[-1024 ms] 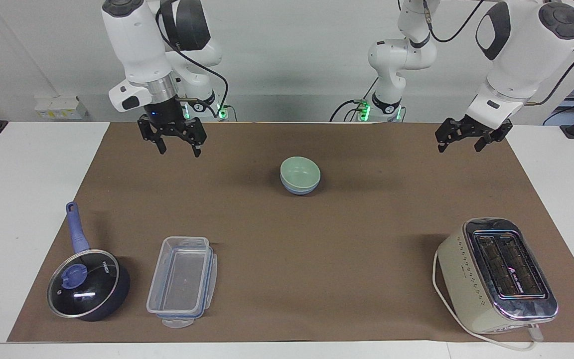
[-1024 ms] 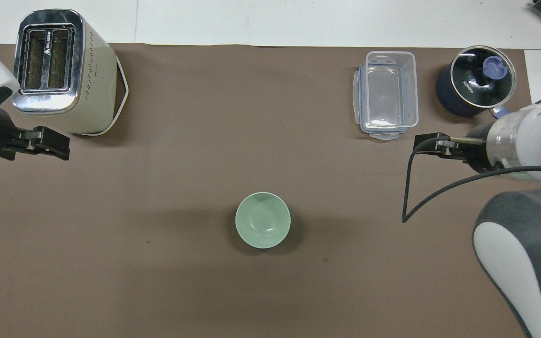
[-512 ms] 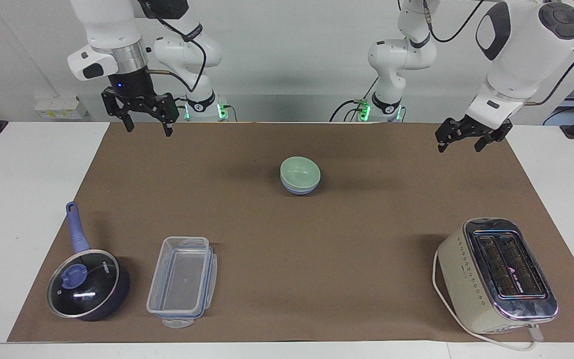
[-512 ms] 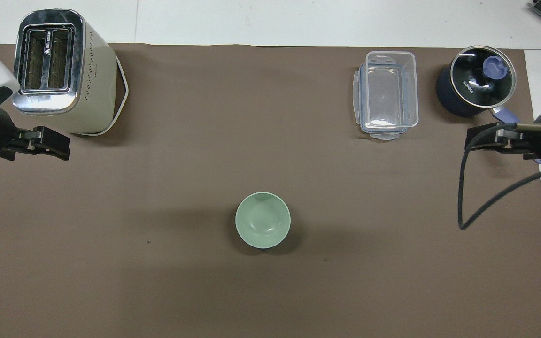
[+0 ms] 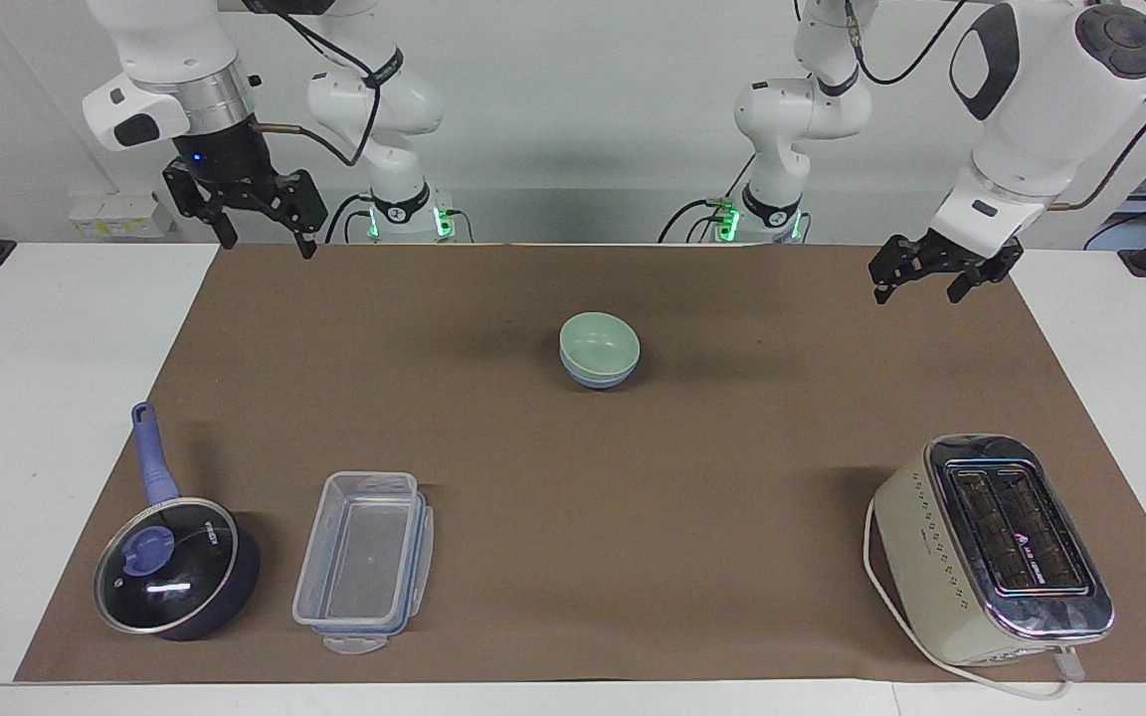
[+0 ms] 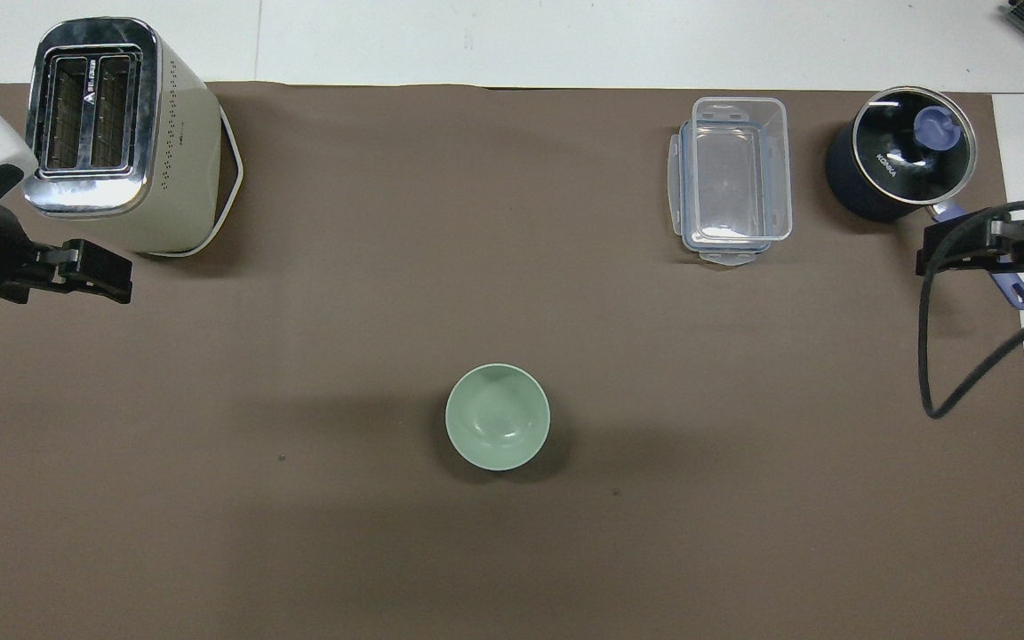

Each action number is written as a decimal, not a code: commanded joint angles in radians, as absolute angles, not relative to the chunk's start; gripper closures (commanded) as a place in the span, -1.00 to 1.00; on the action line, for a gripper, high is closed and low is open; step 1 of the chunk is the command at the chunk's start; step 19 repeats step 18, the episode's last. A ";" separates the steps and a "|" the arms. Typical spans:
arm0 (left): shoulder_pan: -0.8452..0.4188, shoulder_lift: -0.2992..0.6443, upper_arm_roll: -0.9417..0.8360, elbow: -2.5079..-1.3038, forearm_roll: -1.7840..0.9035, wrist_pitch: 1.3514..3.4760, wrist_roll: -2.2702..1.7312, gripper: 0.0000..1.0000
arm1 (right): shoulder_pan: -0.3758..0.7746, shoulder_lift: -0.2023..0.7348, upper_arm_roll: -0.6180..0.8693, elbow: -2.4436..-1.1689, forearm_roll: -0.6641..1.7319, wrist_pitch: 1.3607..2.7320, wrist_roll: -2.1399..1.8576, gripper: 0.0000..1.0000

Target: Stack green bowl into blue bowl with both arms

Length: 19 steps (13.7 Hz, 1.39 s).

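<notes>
The green bowl (image 5: 599, 340) sits nested in the blue bowl (image 5: 598, 379) at the middle of the brown mat. From overhead only the green bowl (image 6: 498, 416) shows; the blue bowl is hidden under it. My right gripper (image 5: 268, 246) is open and empty, raised over the mat's corner at the right arm's end, well apart from the bowls; it also shows in the overhead view (image 6: 948, 249). My left gripper (image 5: 916, 295) is open and empty, waiting raised over the mat's edge at the left arm's end; overhead it (image 6: 112, 276) is beside the toaster.
A cream toaster (image 5: 991, 547) with a white cord stands at the left arm's end, farther from the robots than the bowls. A clear plastic container (image 5: 364, 557) and a dark lidded saucepan (image 5: 175, 567) with a blue handle stand at the right arm's end.
My right gripper has risen and moved away from the bowls toward the right arm's end of the table. The left arm and the bowls have not moved.
</notes>
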<state>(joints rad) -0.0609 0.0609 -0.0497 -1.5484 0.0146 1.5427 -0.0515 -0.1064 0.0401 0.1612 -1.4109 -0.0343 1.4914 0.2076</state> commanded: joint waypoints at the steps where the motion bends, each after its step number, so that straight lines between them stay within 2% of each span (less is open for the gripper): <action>1: -0.049 0.057 -0.057 -1.545 0.017 1.528 -0.052 -1.00 | -0.109 0.034 0.169 -1.416 -0.031 1.474 0.181 -1.00; 8: -0.049 0.057 -0.057 -1.545 0.017 1.528 -0.052 -1.00 | -0.107 0.005 0.169 -1.474 -0.015 1.486 0.164 -1.00; 19: -0.049 0.057 -0.058 -1.545 0.017 1.528 -0.052 -1.00 | -0.109 0.002 0.167 -1.479 -0.015 1.488 0.163 -1.00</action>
